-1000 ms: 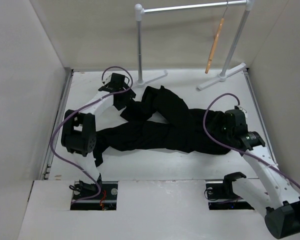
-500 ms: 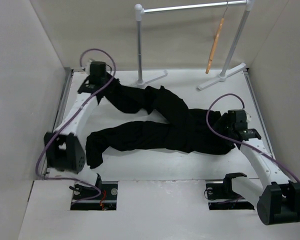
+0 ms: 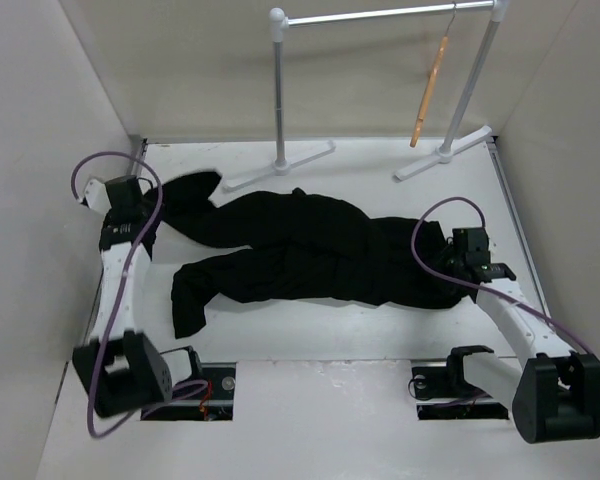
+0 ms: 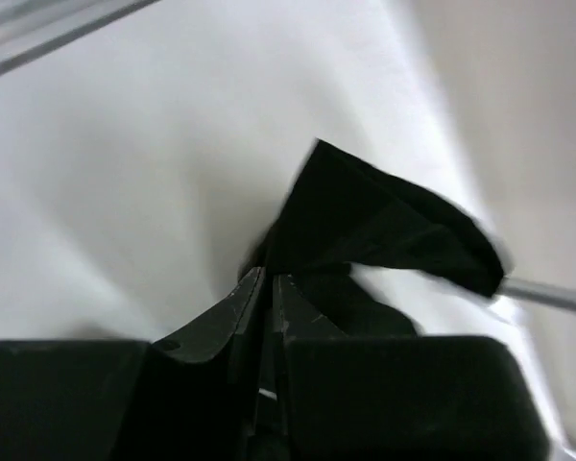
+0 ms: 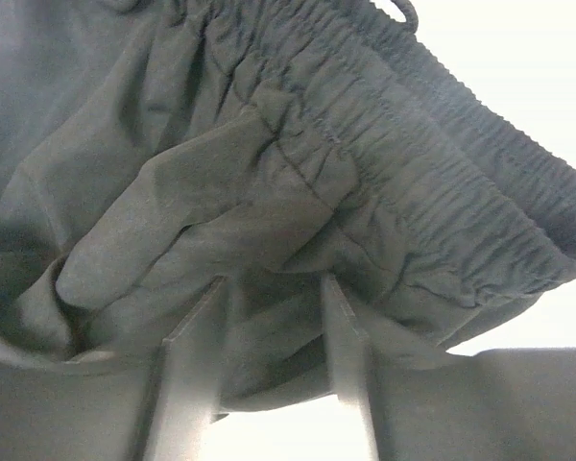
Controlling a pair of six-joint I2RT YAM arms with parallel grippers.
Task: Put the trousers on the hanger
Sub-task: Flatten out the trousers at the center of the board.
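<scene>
Betw. both tools, trousers [image 3: 310, 250] lie flat; left tool [image 4: 267, 288] pinches cuff.

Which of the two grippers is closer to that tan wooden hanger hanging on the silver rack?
Right. The right gripper sits at the black trousers' waistband, below the tan wooden hanger. The left gripper is across the table, pinching a leg end.

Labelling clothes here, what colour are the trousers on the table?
Plain black, no pattern. The trousers show best in the top external view.
</scene>
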